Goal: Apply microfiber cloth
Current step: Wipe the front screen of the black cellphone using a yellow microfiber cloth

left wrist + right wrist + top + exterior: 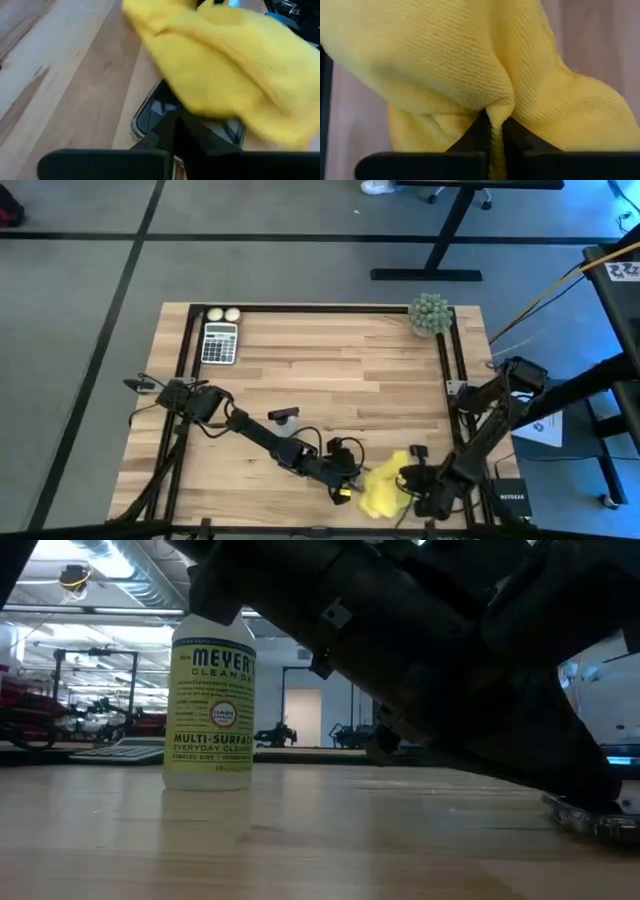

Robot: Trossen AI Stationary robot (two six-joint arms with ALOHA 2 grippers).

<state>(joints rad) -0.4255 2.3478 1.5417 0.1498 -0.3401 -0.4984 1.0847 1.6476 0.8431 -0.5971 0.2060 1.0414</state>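
The bright yellow microfiber cloth [384, 486] lies bunched near the table's near edge, right of the middle. It drapes over the far part of a black phone [150, 114], which lies flat on the wood. My right gripper [495, 131] is shut on the cloth from the right. My left gripper [175, 131] reaches in from the left, shut, with its tips over the phone's uncovered end. In the low view the phone's edge [592, 818] shows under the dark arms. My left gripper has its shut fingertips [186, 131] down over the phone's uncovered end [159, 107], slanting down from the table's left. Whether they touch the glass, I cannot tell. My right gripper pinches a raised fold of the cloth [496, 111] between its two fingers. The cloth bulges out on both sides of the fingers, and its far part lies over the phone.
A Meyer's spray bottle [210, 700] stands upright left of the middle. A calculator [219, 342] and two pale balls [223, 314] sit at the far left corner, a green succulent plant at the far right. Black rails [448, 370] edge the table.
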